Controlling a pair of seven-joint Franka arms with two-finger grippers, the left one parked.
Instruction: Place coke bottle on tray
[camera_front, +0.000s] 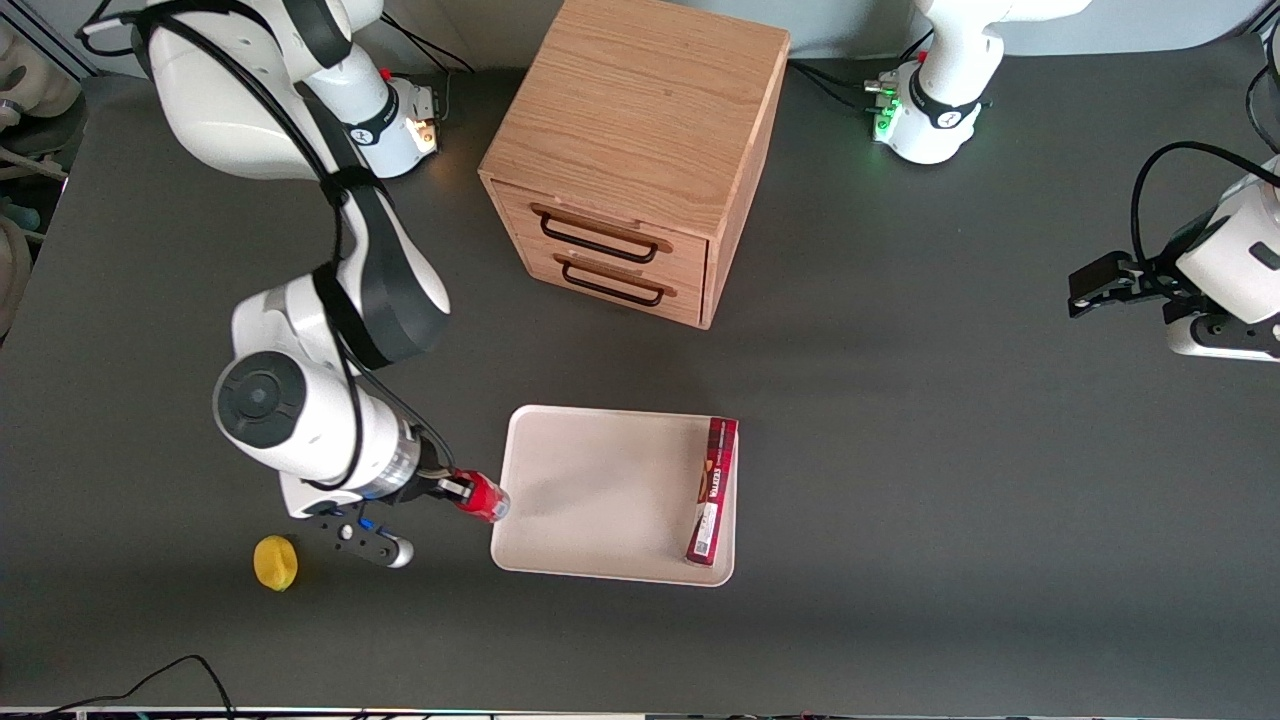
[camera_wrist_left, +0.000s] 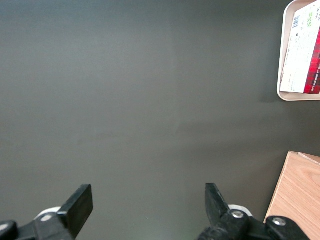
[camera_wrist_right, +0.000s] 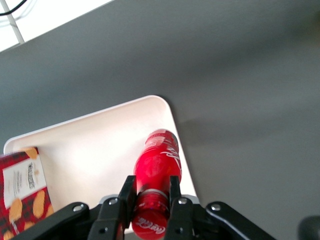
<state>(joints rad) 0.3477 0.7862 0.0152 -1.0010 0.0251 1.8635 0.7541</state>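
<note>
My right gripper (camera_front: 462, 491) (camera_wrist_right: 150, 189) is shut on the coke bottle (camera_front: 482, 497) (camera_wrist_right: 157, 170), a small bright red bottle held by its cap end. The bottle hangs tilted over the rim of the tray (camera_front: 600, 480) (camera_wrist_right: 90, 145) at the tray's end toward the working arm, its silvery base pointing over the tray. The cream-white tray lies on the dark table, nearer to the front camera than the wooden cabinet. In the left wrist view one corner of the tray (camera_wrist_left: 283, 75) shows.
A long dark-red printed box (camera_front: 712, 492) (camera_wrist_right: 20, 200) (camera_wrist_left: 312, 60) lies in the tray along its end toward the parked arm. A wooden drawer cabinet (camera_front: 630, 150) stands farther from the camera. A yellow lemon-like object (camera_front: 274, 562) lies on the table beside the gripper.
</note>
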